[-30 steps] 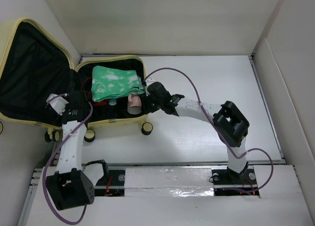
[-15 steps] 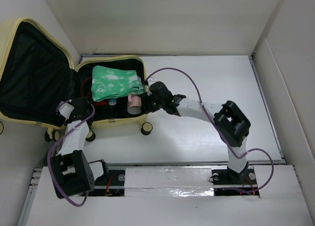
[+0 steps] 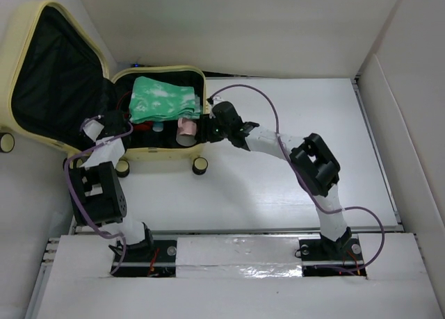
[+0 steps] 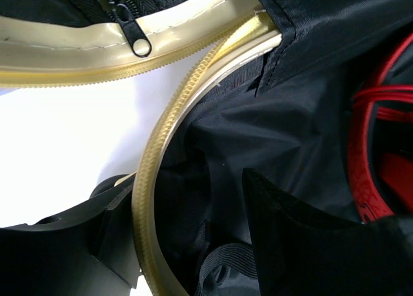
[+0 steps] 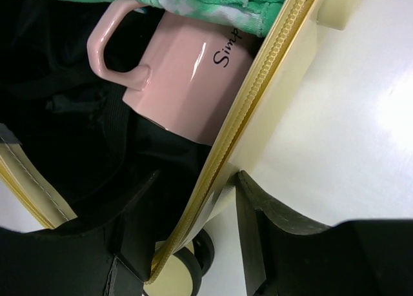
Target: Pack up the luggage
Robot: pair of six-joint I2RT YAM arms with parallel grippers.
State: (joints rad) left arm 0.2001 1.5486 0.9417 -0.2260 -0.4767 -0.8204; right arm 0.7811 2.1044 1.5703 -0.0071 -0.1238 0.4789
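Luggage (image 3: 160, 152) dragged back on table (image 3: 278, 187) vs 1 s ago, lid (image 3: 49, 76) still open. R gripper (image 5: 197, 228) pinches right zip rim by pink mug (image 5: 187, 83). L gripper (image 4: 193, 244) straddles hinge-side rim, clamp unclear. Green cloth (image 3: 163, 100) inside; prob. repositioning before closing.

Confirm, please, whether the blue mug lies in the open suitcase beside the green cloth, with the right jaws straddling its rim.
The mug is pink, not blue, as the right wrist view shows. It does lie in the open luggage beside the green cloth, the right gripper jaws straddling the rim.
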